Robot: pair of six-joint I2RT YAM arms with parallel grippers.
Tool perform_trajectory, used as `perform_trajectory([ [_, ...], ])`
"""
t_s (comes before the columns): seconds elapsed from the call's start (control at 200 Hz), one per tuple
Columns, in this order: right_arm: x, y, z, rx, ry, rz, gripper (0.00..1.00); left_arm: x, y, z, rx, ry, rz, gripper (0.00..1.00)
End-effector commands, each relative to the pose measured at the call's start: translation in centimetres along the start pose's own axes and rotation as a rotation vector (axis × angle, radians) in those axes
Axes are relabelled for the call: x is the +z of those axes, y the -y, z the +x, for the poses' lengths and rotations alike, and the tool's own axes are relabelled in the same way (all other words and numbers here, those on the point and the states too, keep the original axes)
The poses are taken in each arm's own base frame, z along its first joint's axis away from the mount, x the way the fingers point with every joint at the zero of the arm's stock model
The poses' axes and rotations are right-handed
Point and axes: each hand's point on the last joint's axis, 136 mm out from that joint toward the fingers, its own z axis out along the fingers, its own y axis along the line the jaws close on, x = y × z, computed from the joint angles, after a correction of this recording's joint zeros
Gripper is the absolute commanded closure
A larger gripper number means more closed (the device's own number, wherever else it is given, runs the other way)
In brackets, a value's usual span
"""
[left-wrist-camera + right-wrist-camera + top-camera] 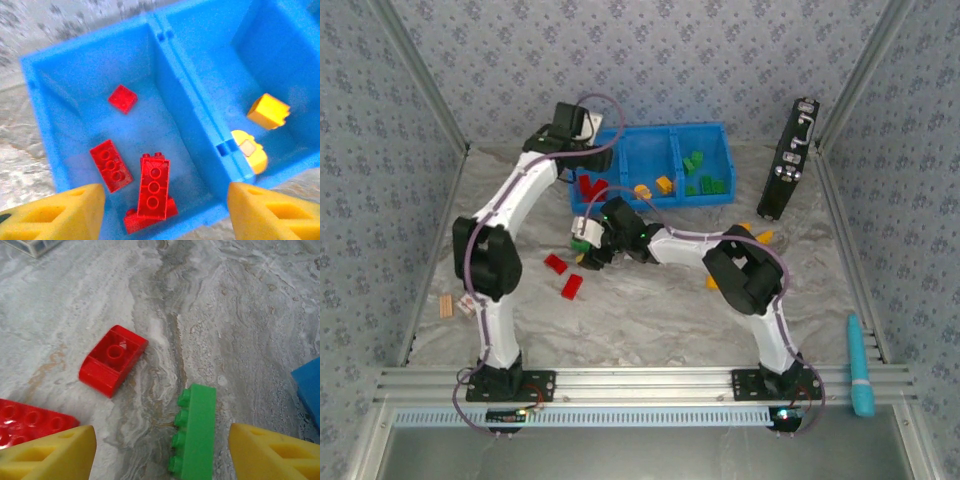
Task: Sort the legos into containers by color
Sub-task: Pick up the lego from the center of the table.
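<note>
**Left hand spread over the reds, right hand straddling a green brick**

Up at 12 o'clock on the desk (650,320) sits the blue bin (660,131), three compartments side by side. The left hand (165,210) hangs over the left compartment (85,85), fingers spread wide and nothing between them. Below it lie the red legos (154,186): one square piece toward 12 o'clock, the others bunched toward 6, one resting on another. Next door, the middle compartment (210,60) holds two orange-yellow legos (268,111). From the top camera, the right compartment (715,140) shows a cluster of green legos (708,186).

The right hand (162,445) is low over the desk at the bin's 7 o'clock, fingers apart. A green brick (196,440) lies flat between them, nearer the right finger, and neither seems to touch it. At the brick's 10 o'clock a rounded red brick (113,360) lies hollow side up, and a flat red brick (30,422) sits at 9 o'clock, partly behind the left finger. Loose orange-yellow bricks (765,237) lie around the right arm's elbow. A black case (790,160) stands at the bin's 3 o'clock.
</note>
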Motion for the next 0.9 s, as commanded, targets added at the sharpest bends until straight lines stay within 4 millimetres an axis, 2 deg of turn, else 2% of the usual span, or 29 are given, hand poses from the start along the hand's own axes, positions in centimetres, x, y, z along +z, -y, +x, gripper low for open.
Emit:
perform_trajectory([
  [0.0, 1.1, 1.6, 1.0, -0.009, -0.050, 0.049, 0.28, -10.1, 0.4, -4.0, 0.046, 0.169, 0.001, 0.32],
  [0.09, 1.6, 1.9, 1.5, -0.034, -0.099, 0.057, 0.28, -13.4, -0.6, -3.0, 0.040, 0.187, -0.041, 0.31],
  [0.125, 1.8, 1.8, 1.9, -0.065, -0.128, 0.054, 0.28, -14.4, -1.3, -1.8, 0.024, 0.164, -0.058, 0.31],
  [0.225, 2.4, 1.9, 3.7, -0.146, -0.234, 0.086, 0.29, -16.4, -3.1, 1.2, -0.062, 0.162, -0.105, 0.31],
  [0.245, 2.4, 2.0, 3.9, -0.152, -0.243, 0.088, 0.29, -16.9, -3.3, 1.2, -0.078, 0.194, -0.109, 0.31],
  [0.325, 2.5, 2.3, 4.2, -0.155, -0.247, 0.087, 0.33, -17.7, -3.8, 3.7, -0.124, 0.216, -0.134, 0.31],
  [0.395, 2.5, 2.6, 4.2, -0.154, -0.246, 0.088, 0.41, -17.6, -4.1, 6.8, -0.162, 0.188, -0.152, 0.32],
  [0.59, 2.6, 2.7, 4.2, -0.155, -0.240, 0.064, 0.54, -16.9, -4.6, 15.2, -0.356, 0.038, -0.194, 0.33],
  [0.665, 2.9, 2.4, 4.3, -0.175, -0.249, 0.052, 0.64, -16.4, -4.0, 18.0, -0.445, 0.007, -0.167, 0.32],
  [0.72, 3.1, 2.3, 4.6, -0.186, -0.257, 0.058, 0.67, -16.0, -4.1, 20.1, -0.515, -0.022, -0.179, 0.31],
  [0.81, 3.2, 2.6, 4.6, -0.173, -0.247, 0.064, 0.74, -15.5, -4.1, 22.5, -0.598, -0.041, -0.190, 0.30],
  [0.895, 2.9, 2.9, 4.4, -0.165, -0.231, 0.078, 0.78, -15.0, -4.3, 23.7, -0.655, -0.040, -0.199, 0.30],
])
